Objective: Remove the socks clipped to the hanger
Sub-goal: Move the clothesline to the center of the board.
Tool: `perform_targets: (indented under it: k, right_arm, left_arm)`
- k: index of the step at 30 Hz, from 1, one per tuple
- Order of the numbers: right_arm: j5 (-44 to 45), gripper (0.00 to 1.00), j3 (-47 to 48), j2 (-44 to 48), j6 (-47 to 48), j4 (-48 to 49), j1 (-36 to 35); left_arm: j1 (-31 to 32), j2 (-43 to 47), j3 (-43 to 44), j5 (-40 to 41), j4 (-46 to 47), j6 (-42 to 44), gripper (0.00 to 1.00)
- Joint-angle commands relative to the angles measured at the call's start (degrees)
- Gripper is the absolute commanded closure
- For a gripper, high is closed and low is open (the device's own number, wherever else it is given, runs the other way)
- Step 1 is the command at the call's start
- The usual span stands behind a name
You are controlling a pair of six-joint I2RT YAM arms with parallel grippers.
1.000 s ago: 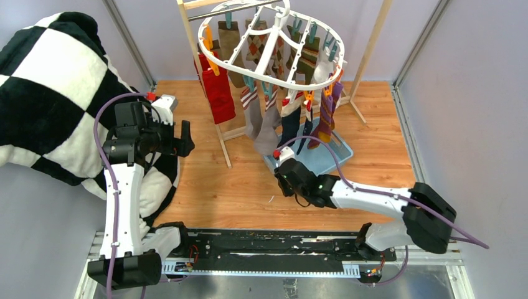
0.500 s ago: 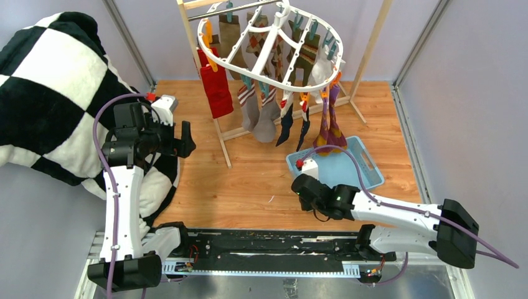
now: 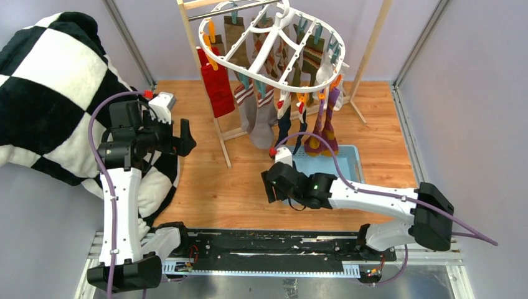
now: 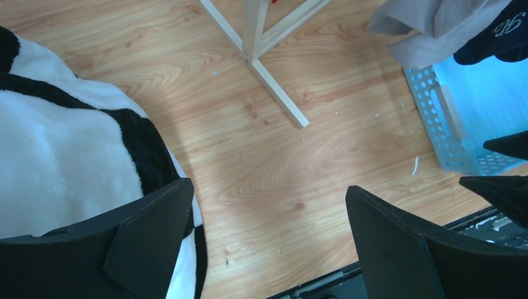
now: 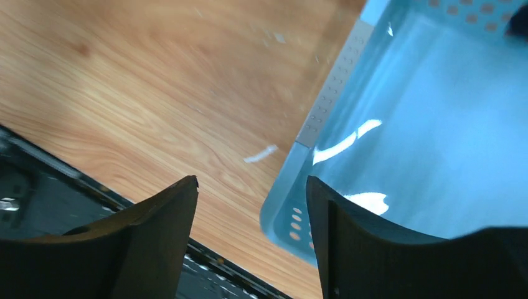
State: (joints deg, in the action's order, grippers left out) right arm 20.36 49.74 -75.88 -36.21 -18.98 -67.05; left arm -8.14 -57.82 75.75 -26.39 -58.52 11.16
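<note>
The white oval hanger (image 3: 205,45) hangs tilted from the wooden rack at the back. Several socks are clipped round its rim, among them a red sock (image 3: 218,90), grey socks (image 3: 261,121), a navy one (image 3: 283,128) and purple patterned ones (image 3: 324,128). The toes of a grey sock (image 4: 429,31) and a navy sock (image 4: 498,37) show in the left wrist view. My right gripper (image 3: 269,187) (image 5: 252,187) is low over the blue basket's near left corner, open and holding nothing. The left gripper (image 3: 185,137) (image 4: 268,199) is raised beside the blanket, wide open and empty.
A blue perforated basket (image 3: 348,156) (image 5: 324,112) (image 4: 436,118) lies on the wooden floor under the socks. The black-and-white checked blanket (image 3: 50,81) (image 4: 56,168) fills the left side. The wooden rack's legs (image 3: 215,124) (image 4: 274,87) stand between the arms. Grey walls close in the sides.
My right gripper has opened and swung back to the left after going right and nearer. The blue basket has shifted with it. The hanger and socks are swaying. The left arm is still.
</note>
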Motion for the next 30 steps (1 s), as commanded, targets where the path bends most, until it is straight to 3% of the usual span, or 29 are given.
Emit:
perform_targets:
  k: [1,10,14,17,25,30]
  right_arm:
    - [0.15,0.28,5.73,4.76,8.15,0.22,0.11]
    - [-8.37,0.16,6.31,20.2,15.72,-10.09,14.86]
    - [-15.24,0.19,5.06,20.95,17.53,-13.23,28.37]
    - [-17.3,0.24,2.33,20.83,18.23,-13.27,34.31]
    - [-23.35,0.32,-9.25,18.12,14.23,-10.98,34.79]
    - [-23.01,0.34,-13.87,18.29,10.74,-10.02,30.92]
  left_arm:
    - [-0.3,1.46,0.95,-1.36,-1.68,0.42,0.0]
    - [1.97,-4.59,4.03,-3.82,-1.43,-0.13,0.0]
    - [4.07,-10.97,8.63,-2.76,-1.04,0.23,0.0]
    - [5.4,-15.85,12.16,-0.47,1.54,-0.75,0.0]
    - [7.53,-26.24,18.02,7.05,9.08,-5.19,0.0]
    - [9.37,-33.6,22.45,11.45,12.61,-8.72,0.0]
